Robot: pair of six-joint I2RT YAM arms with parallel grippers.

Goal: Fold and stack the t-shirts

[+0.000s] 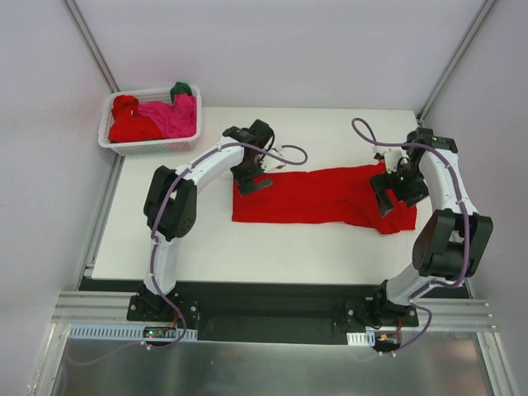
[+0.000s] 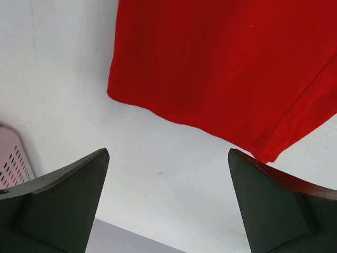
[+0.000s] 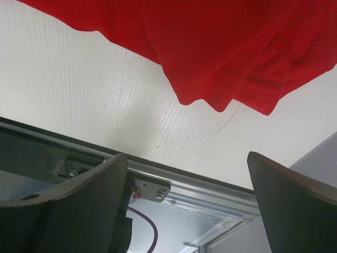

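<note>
White table (image 1: 165, 247), frame centre: red t-shirt (image 1: 318, 196) spread out | left gripper (image 1: 252, 185), right gripper (image 1: 386, 205): jaws released, empty | advice: pinch the 2 ends evenly, lift together.

Red t-shirt (image 1: 318, 196) on white surface (image 1: 247, 247). White lattice basket (image 1: 132, 147) at 10 o'clock: red, magenta shirt (image 1: 173, 120), dark green scrap (image 1: 181, 88).

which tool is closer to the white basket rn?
Left. The left tool is over the end of the red t-shirt nearer the basket; the right tool is over its far end.
</note>
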